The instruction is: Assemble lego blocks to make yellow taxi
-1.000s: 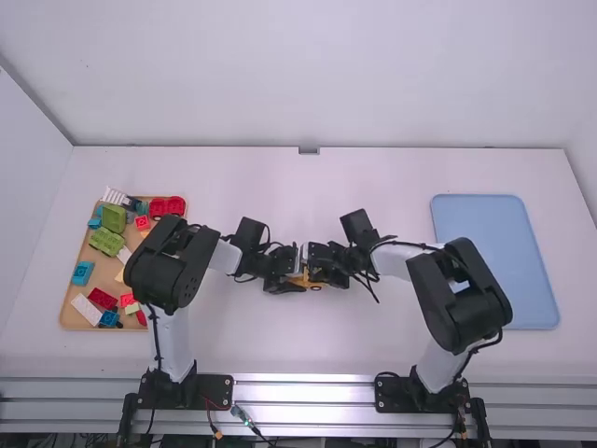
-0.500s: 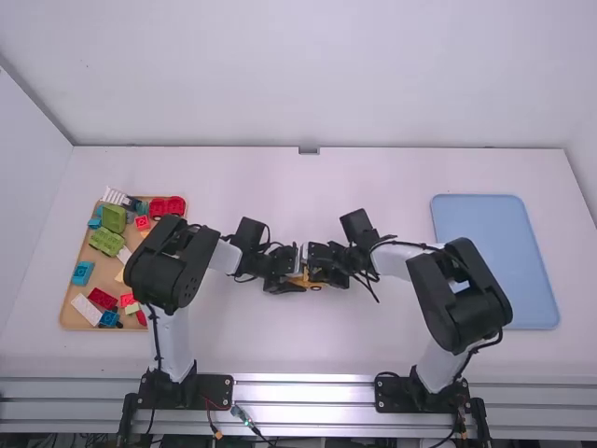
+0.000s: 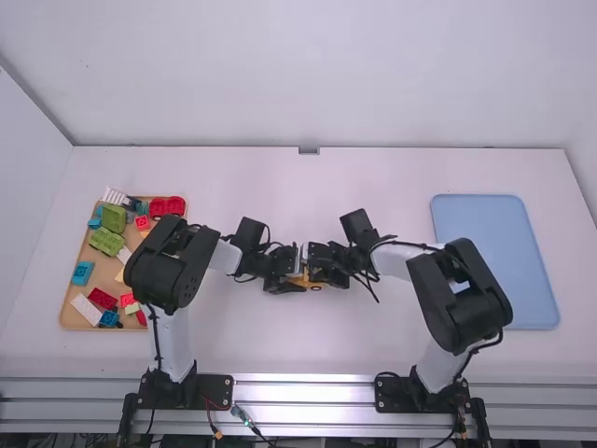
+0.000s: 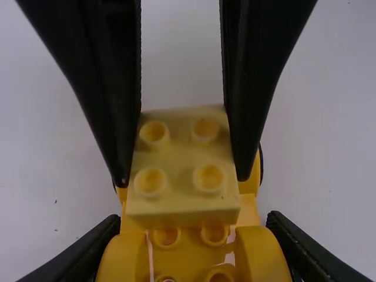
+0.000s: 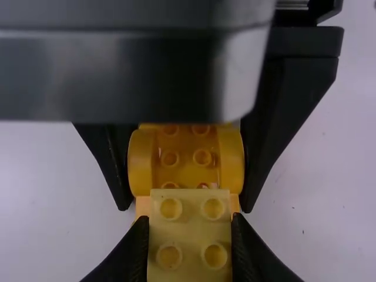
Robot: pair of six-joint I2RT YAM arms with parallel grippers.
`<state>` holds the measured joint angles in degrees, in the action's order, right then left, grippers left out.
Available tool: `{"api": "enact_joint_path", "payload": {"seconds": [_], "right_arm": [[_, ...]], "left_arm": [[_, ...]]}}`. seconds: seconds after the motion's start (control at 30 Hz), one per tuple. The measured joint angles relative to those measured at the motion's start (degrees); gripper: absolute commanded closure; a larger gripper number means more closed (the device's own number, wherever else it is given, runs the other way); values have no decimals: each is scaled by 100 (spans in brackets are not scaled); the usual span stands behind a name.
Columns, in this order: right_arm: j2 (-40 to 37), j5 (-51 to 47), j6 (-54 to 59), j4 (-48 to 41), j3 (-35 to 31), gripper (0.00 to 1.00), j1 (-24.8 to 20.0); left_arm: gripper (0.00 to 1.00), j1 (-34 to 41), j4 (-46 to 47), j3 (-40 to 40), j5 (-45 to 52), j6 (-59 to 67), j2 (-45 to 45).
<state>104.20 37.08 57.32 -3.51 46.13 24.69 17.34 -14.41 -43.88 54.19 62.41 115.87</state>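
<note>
I am watching both arms working over mid-table, the two grippers facing each other at the yellow-orange car body (image 4: 191, 252).

Left gripper (image 3: 288, 283): in its wrist view I am seeing the jaws clenching the body from either side, pressing on its rounded, fender-like flanks. Open studs are showing between them.

Right gripper (image 3: 321, 273): the jaws are grasping a pale yellow block (image 4: 179, 174) by two opposite sides, its four studs facing up. The block is sitting over the studded body, covering part of it; I cannot tell whether it is fully seated.

Surroundings: at the table's left, a tan tray (image 3: 104, 272) is holding loose bricks, among them green bricks (image 3: 106, 242), a blue brick (image 3: 82, 273) and a dark red brick (image 3: 103, 299). At the right, a light blue tray (image 3: 494, 252) is lying flat, well apart from the grippers.
</note>
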Motion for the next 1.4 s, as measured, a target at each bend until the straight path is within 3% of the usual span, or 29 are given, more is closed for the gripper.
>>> {"api": "enact_joint_path", "payload": {"seconds": [0.6,0.97,1.1,1.4], "right_arm": [[-17,4,-13,-74,0,75,-35],[-68,-68,-42,-92,0,50,-111],[-72,-118,-59,-7,2,33,-151],[-72,-131,-57,133,7,22,-188]], "left_arm": [[59,2,-4,0,7,2,0],[59,2,-4,0,4,-2,0],[59,0,7,0,15,13,0],[59,2,24,0,26,28,0]]}}
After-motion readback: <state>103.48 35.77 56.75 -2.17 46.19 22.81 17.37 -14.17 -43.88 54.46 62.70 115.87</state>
